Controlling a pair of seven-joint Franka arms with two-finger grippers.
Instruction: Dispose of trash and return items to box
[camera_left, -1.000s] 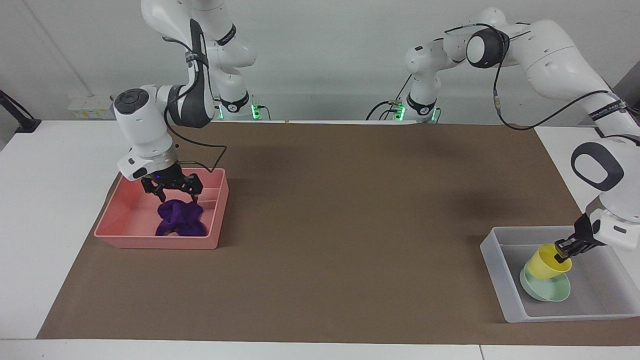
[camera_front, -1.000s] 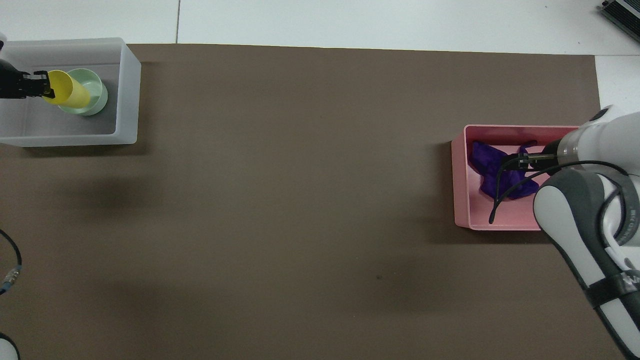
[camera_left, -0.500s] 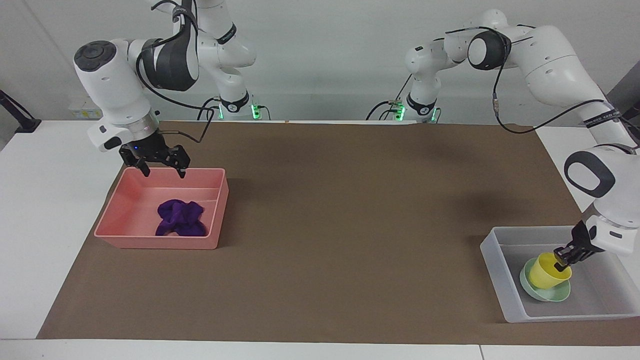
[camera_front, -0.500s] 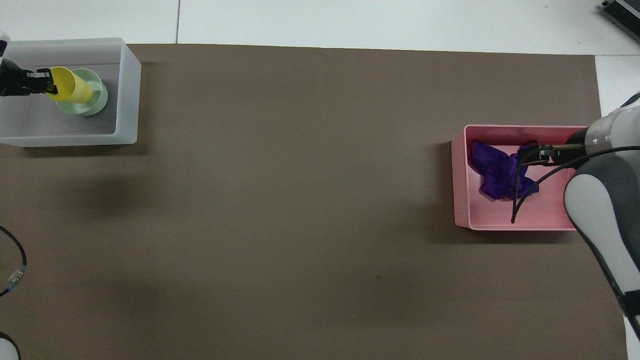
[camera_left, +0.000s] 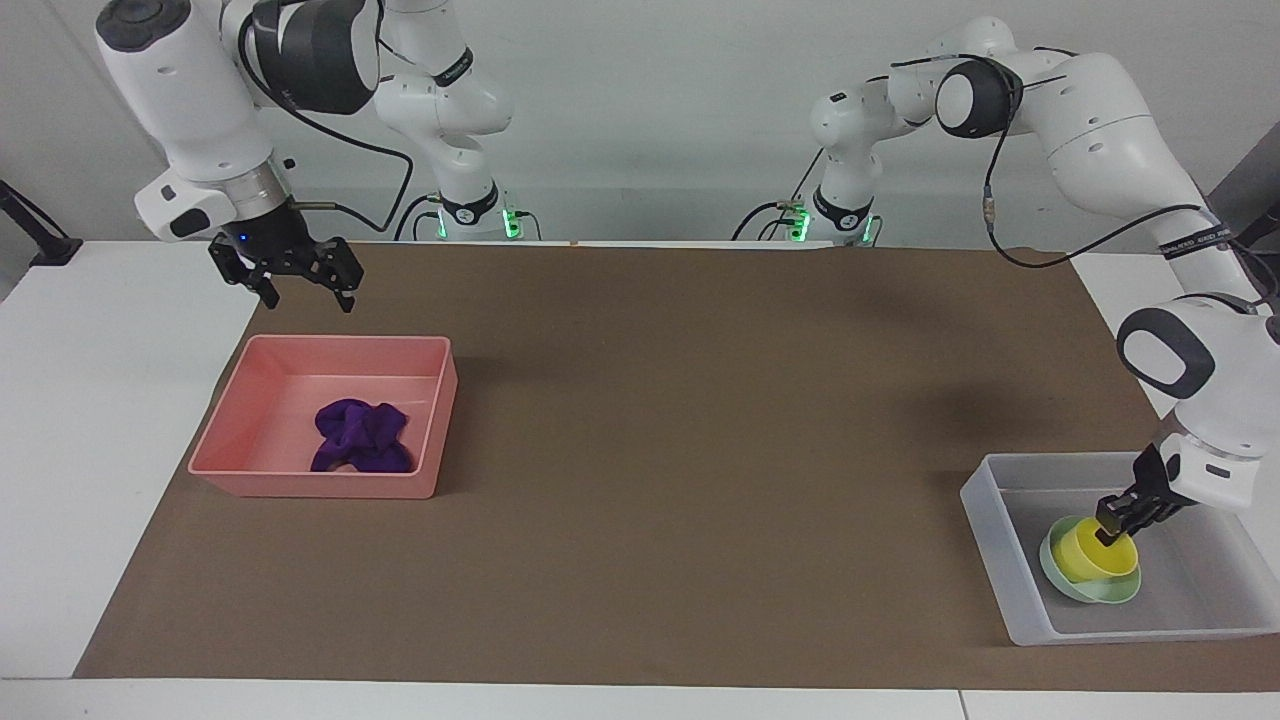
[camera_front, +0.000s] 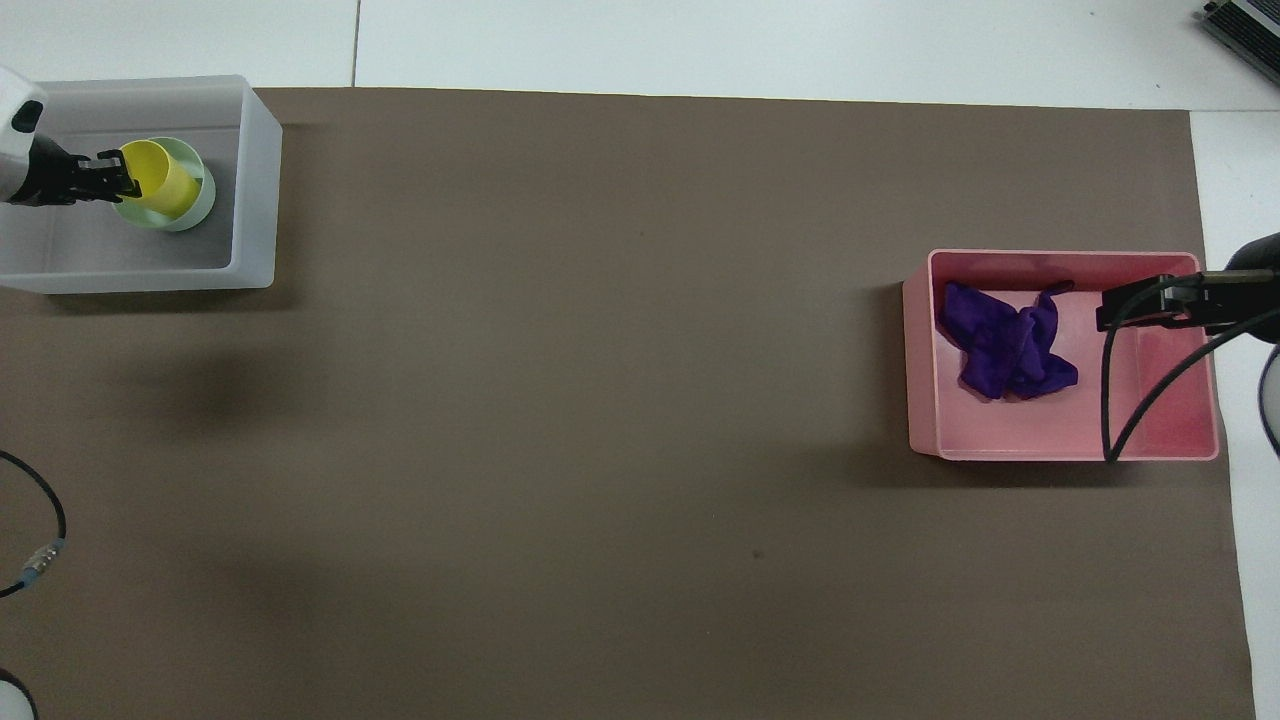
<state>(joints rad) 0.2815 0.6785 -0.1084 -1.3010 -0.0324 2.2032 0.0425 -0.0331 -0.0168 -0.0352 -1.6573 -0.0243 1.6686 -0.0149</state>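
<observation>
The purple cloth (camera_left: 362, 437) lies crumpled in the pink tray (camera_left: 310, 483), toward the right arm's end of the table. My right gripper (camera_left: 310, 298) hangs open and empty, raised well above the tray. My left gripper (camera_left: 1115, 530) is opening at the rim of the yellow cup (camera_left: 1085, 555). The cup leans in the mint-green bowl (camera_left: 1100, 597) inside the translucent box (camera_left: 1190, 585). The overhead view shows the cloth (camera_front: 1005, 340), pink tray (camera_front: 1060, 440), right gripper (camera_front: 1108, 306), left gripper (camera_front: 125, 180), cup (camera_front: 162, 178), bowl (camera_front: 203, 202) and box (camera_front: 255, 190).
A brown mat (camera_left: 700, 450) covers the table between the two trays, with white table surface (camera_left: 90, 430) at both ends. A black cable (camera_front: 35, 560) attached to the left arm loops beside it.
My right gripper has risen from just over the cloth to well above the tray, empty. My left gripper has lowered the tilted cup a little in the bowl.
</observation>
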